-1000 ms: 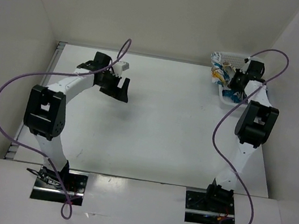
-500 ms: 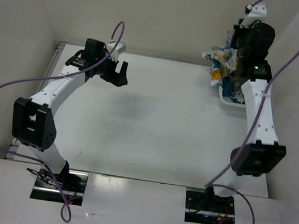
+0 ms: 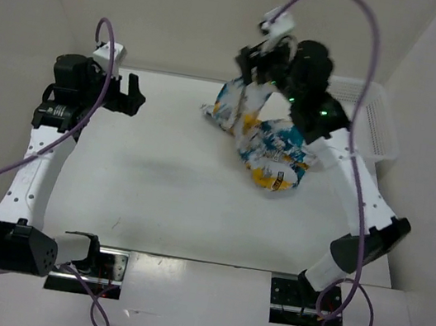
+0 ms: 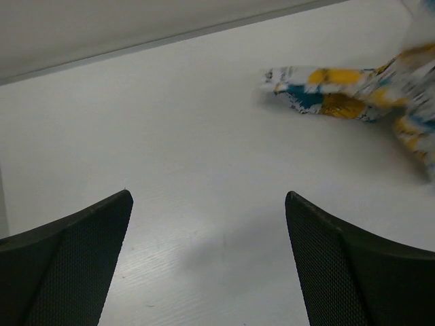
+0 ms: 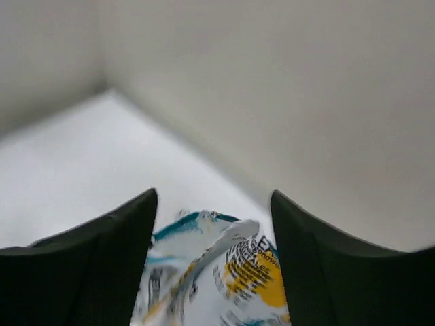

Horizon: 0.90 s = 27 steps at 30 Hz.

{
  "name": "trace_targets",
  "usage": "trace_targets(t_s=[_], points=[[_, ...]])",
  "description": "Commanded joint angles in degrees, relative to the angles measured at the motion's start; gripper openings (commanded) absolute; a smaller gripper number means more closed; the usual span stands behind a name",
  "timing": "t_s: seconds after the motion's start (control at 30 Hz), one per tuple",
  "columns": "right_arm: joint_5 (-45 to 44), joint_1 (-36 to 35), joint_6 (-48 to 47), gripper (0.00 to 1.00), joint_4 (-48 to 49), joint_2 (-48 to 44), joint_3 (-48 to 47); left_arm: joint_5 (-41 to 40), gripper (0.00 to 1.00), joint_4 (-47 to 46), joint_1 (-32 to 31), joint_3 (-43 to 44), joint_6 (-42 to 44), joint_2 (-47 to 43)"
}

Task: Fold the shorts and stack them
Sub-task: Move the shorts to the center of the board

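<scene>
The shorts (image 3: 274, 151) are patterned white fabric in teal, orange-yellow and black, lying in a bunched heap on the table right of centre. One part of them (image 3: 231, 107) trails up toward my right gripper (image 3: 257, 62). In the right wrist view this gripper (image 5: 214, 193) is open, with the shorts (image 5: 224, 272) loose and blurred between and below its wide-apart fingers. My left gripper (image 3: 133, 94) hovers open at the back left, well away from the cloth. In its wrist view this gripper (image 4: 207, 197) has only bare table between its fingers, and the shorts (image 4: 333, 85) lie ahead to the right.
A white mesh basket (image 3: 378, 106) stands at the back right corner by the wall. White walls close the table on the left, back and right. The purple cables loop above both arms.
My right arm has swung left from the basket, bringing the shorts out over the table, and its jaws have opened. My left arm has drawn back to the left.
</scene>
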State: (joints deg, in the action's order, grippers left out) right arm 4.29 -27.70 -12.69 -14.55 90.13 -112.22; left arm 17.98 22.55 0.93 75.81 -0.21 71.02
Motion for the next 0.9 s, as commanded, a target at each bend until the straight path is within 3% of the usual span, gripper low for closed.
trace_targets(t_s=[0.0, 0.07, 0.13, 0.27, 0.37, 0.57, 0.87], points=[[4.94, -10.68, -9.0, 0.78, -10.67, 3.04, 6.48, 2.59, 1.0, 0.92, 2.15, -3.81, 0.21, -3.6], [2.92, -16.32, -12.88, 0.96, -11.21, 1.99, 11.4, 3.2, 1.0, 1.62, 2.76, -5.14, 0.21, -4.75], [2.91, -16.33, -11.84, 0.97, -11.73, 0.76, 14.57, 3.73, 1.0, 2.85, 2.76, -7.34, 0.21, -4.75], [-4.7, -16.33, -19.97, 0.97, -10.94, -6.6, 25.97, 4.35, 1.0, 3.65, 1.71, -11.11, 0.21, -4.67], [-8.15, -13.88, -26.31, 0.92, -10.33, -11.7, 40.54, 3.64, 1.0, 2.33, -1.35, -12.43, 0.21, -1.34], [-8.16, -1.86, -32.65, 0.88, -9.45, -15.33, 52.7, 2.85, 1.0, -2.41, -7.16, -8.41, 0.21, 8.68], [-4.91, 5.02, -38.64, 0.86, -9.63, -17.0, 62.99, 4.7, 1.0, -7.6, -10.68, 4.16, 0.21, 27.84]])
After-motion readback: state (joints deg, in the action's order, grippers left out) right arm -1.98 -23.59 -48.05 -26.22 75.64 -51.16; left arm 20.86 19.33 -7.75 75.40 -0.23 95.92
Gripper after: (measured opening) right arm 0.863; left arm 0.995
